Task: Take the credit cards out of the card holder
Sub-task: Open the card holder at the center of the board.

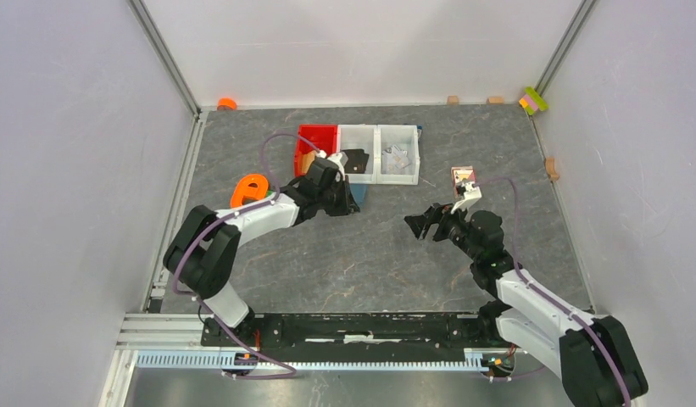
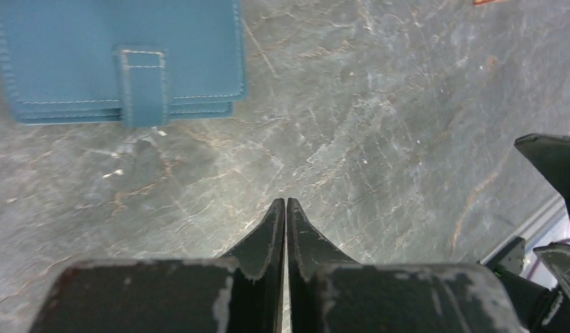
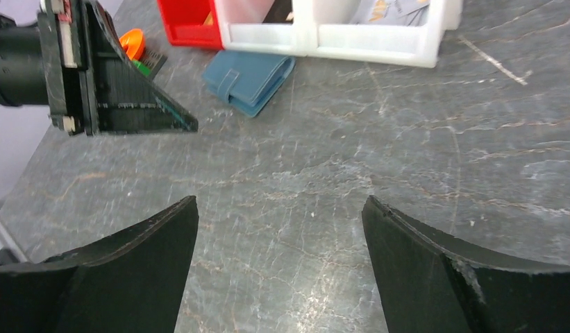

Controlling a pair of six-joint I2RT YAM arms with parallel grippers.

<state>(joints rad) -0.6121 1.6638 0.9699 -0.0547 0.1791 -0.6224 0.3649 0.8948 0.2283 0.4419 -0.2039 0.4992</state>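
Because the card holder [image 2: 115, 62] lies just beyond the left tool [image 2: 287, 208], long axis crosswise to it, the left arm is nearer. Its tool is closed and empty. The right tool [image 3: 280, 208], well apart to the right, stands open.

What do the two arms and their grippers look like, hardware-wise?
White links, black joints on left arm and right arm, a purple cable looped along each. On left gripper and right gripper: black tapered fingers, scuffed edges.

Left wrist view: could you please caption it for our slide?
Closed card holder on the table beyond the left gripper, jaws shut.
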